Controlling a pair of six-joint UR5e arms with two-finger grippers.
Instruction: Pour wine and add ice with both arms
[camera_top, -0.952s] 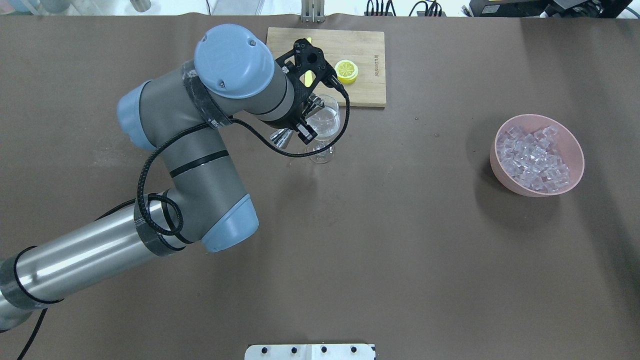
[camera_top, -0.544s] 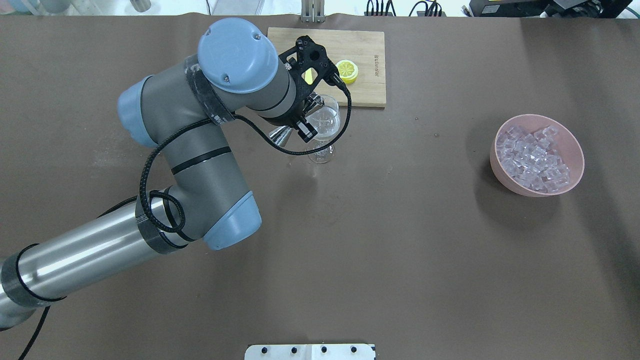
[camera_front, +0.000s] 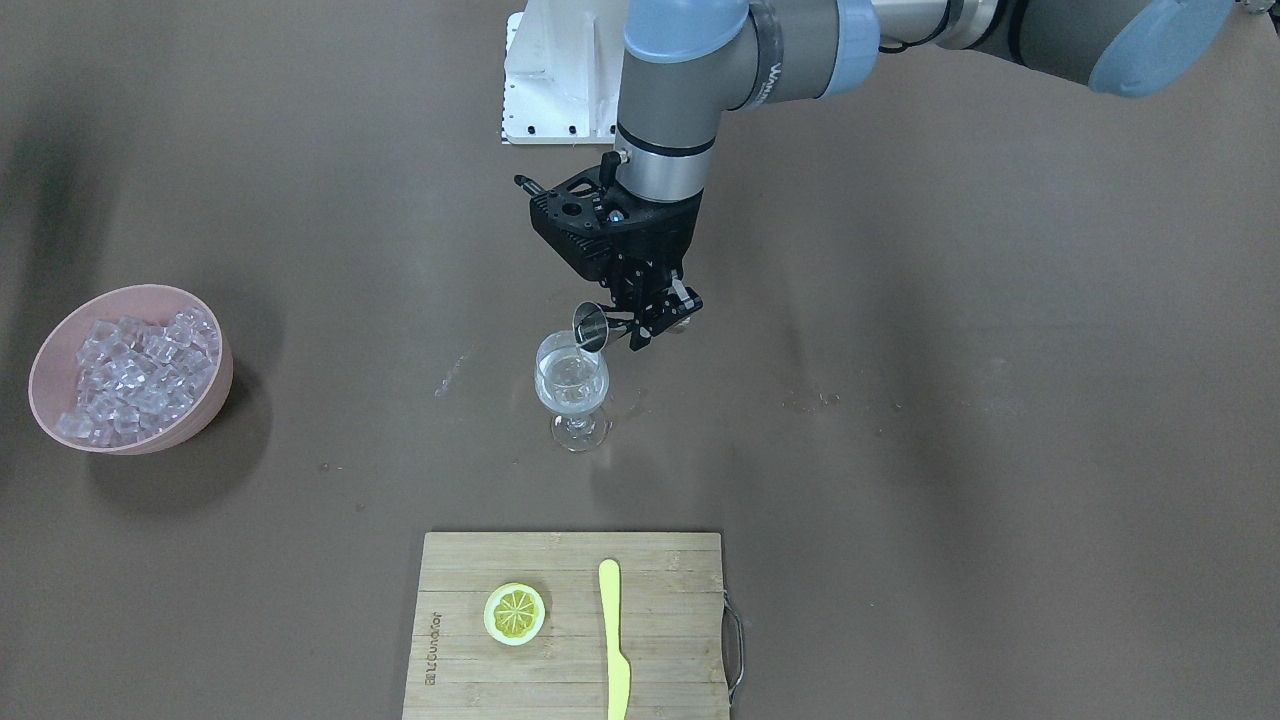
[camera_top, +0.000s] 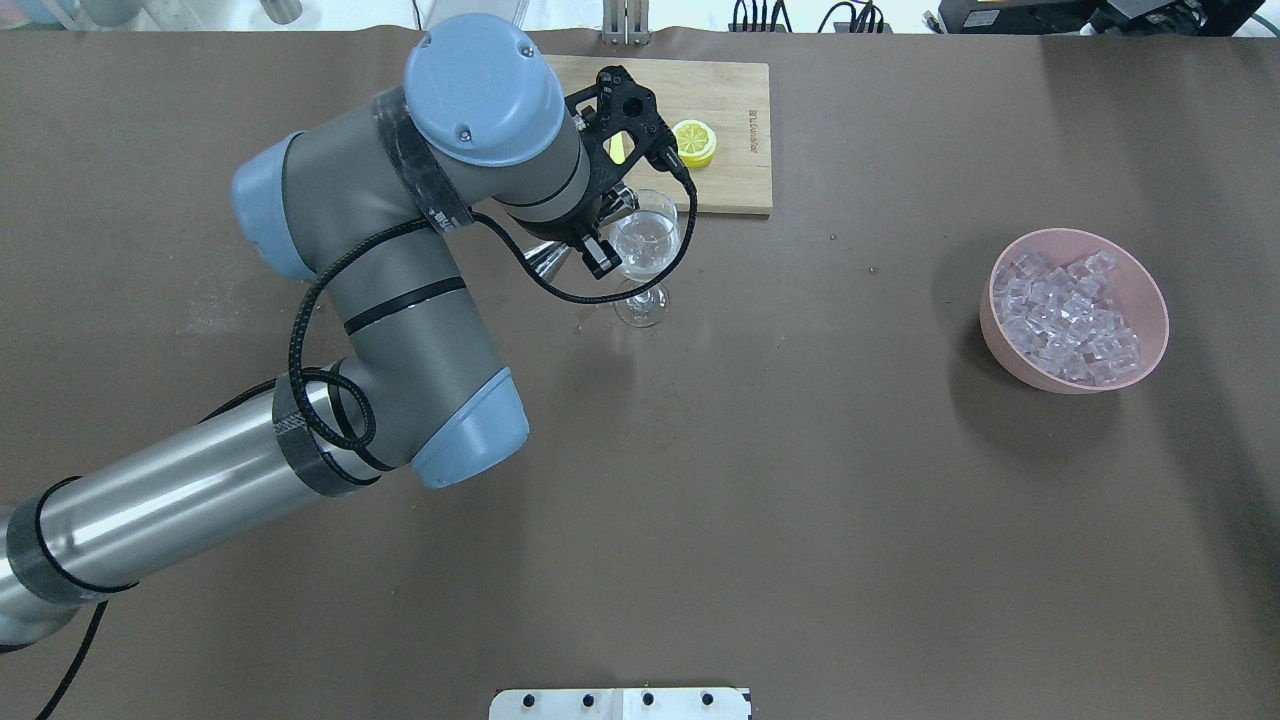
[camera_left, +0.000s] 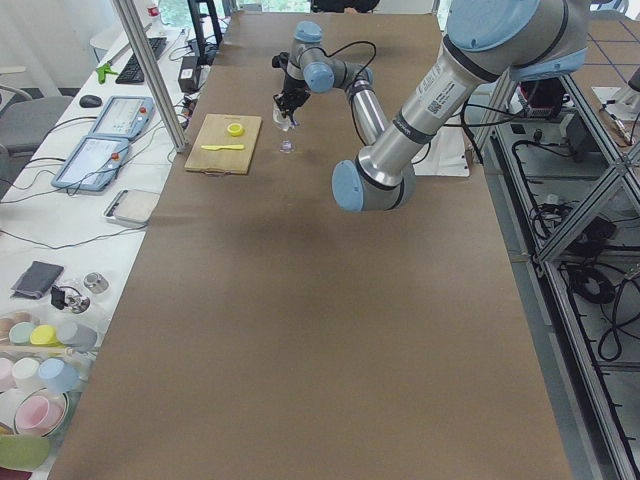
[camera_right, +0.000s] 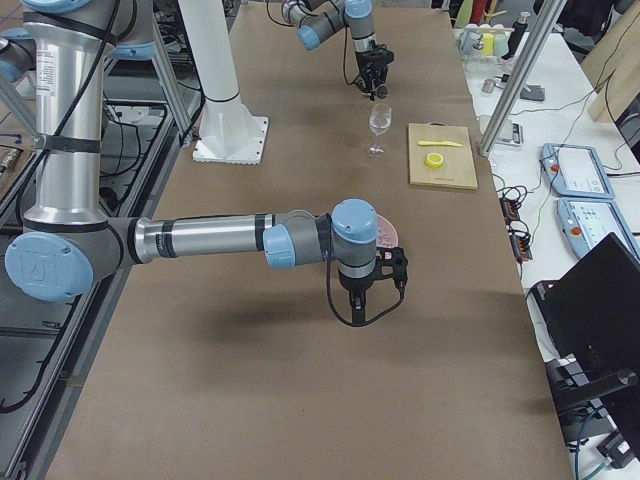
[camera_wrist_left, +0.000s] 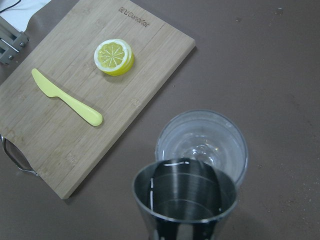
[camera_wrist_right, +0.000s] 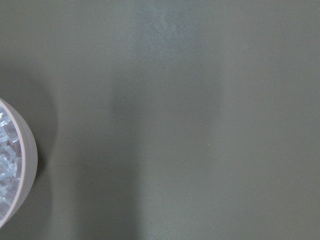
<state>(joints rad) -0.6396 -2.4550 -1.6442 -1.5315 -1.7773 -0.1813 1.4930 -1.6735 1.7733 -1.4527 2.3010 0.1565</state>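
My left arm (camera_top: 400, 290) reaches out, its gripper (camera_front: 655, 318) clamped on a steel jigger (camera_front: 590, 325) tipped over the glass (camera_front: 576, 432), and clear wine (camera_front: 570, 388) sits in it. Ice (camera_top: 1068, 318) heaps in the pink bowl (camera_top: 1000, 352), frosty little cubes. My right arm (camera_right: 200, 238) hovers just beside that bowl.

the wine glass (camera_front: 572, 385) stands near the middle of the table (camera_front: 900, 450), with the jigger (camera_front: 590, 325) tilted over its rim on the robot's side. beyond the glass lies the cutting board (camera_front: 670, 600), bearing a knife (camera_front: 612, 630) and, to the robot's right of it, a lemon slice (camera_front: 514, 613). the bowl (camera_front: 222, 380) with the ice (camera_front: 130, 375) in it sits well apart, further to the robot's right.
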